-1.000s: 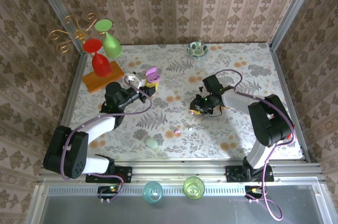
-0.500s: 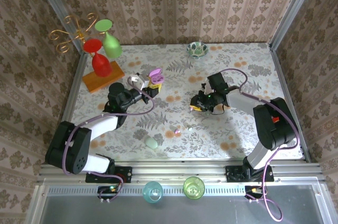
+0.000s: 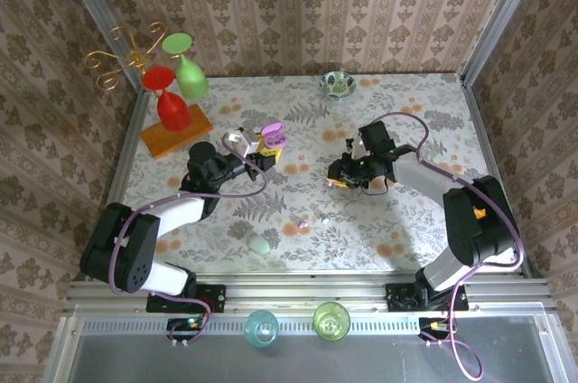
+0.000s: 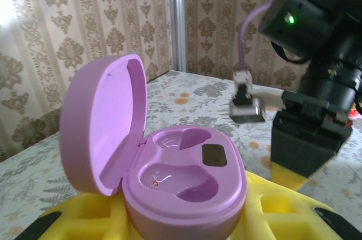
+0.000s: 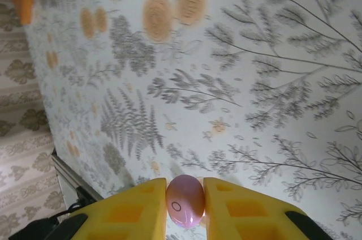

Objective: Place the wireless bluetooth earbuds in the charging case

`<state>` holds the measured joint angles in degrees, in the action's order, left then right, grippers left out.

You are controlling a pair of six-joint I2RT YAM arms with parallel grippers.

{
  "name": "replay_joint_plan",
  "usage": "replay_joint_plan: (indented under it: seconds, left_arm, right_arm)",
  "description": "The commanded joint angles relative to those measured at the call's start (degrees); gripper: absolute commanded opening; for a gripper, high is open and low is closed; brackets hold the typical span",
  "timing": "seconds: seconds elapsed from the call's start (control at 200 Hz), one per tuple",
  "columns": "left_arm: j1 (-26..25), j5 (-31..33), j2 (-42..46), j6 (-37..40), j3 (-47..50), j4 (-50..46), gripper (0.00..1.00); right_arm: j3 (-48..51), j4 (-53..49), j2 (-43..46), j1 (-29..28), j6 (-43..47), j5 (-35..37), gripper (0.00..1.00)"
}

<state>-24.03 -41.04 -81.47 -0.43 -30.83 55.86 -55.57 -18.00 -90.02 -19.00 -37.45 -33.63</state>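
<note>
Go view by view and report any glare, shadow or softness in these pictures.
Top external: evenly lit and sharp, with a soft shadow on the table beside the right arm. Left wrist: a blown-out bright patch on the wall at upper left; the open charging case is crisp, with small glints in its wells. Right wrist: the table is sharp, the earbud in the right gripper slightly soft.

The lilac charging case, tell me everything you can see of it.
The lilac charging case is a glossy, pebble-shaped plastic shell. Its hinged lid stands open and upright, on the left in the left wrist view. The base shows two moulded wells, both empty, and a small dark rectangular patch beside them. It sits upright, clamped between the yellow fingers of the left pincer, apparently lifted off the table.
</note>
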Motion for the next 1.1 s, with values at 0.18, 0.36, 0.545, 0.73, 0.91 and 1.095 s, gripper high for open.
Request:
replay_joint_plan:
  seconds: [0.18,0.36,0.545,0.73,0.91,1.095]
  left_arm:
    - [-1.7,-8.3,-1.8,-1.6,-1.8,1.1,0.19]
    - [-3.9,-10.1,-2.6,1.0,-3.5,-3.1,0.19]
    - [-4.4,-12.4,-4.1,0.1,-4.6,-2.6,0.19]
    - [-4.6,-13.5,-4.4,-0.1,-4.7,-2.4,0.19]
    - [-4.9,-15.3,-4.4,-2.0,-4.7,-0.3,0.18]
    - [-4.9,-16.4,-4.6,-2.1,-4.7,-0.4,0.18]
  right_arm:
    - [-12.0,-10.3,5.3,-2.0,12.8,-5.9,0.25]
    - [-17.6,-11.0,5.0,-4.3,13.8,-6.5,0.25]
    - [-21.7,-12.5,3.9,-7.1,15.9,-6.8,0.25]
    - [-22.4,-13.8,3.4,-8.3,16.4,-6.8,0.25]
    - [-22.4,-13.9,2.3,-8.4,16.7,-5.9,0.25]
    - [-22.1,-13.3,2.1,-8.4,16.7,-5.8,0.24]
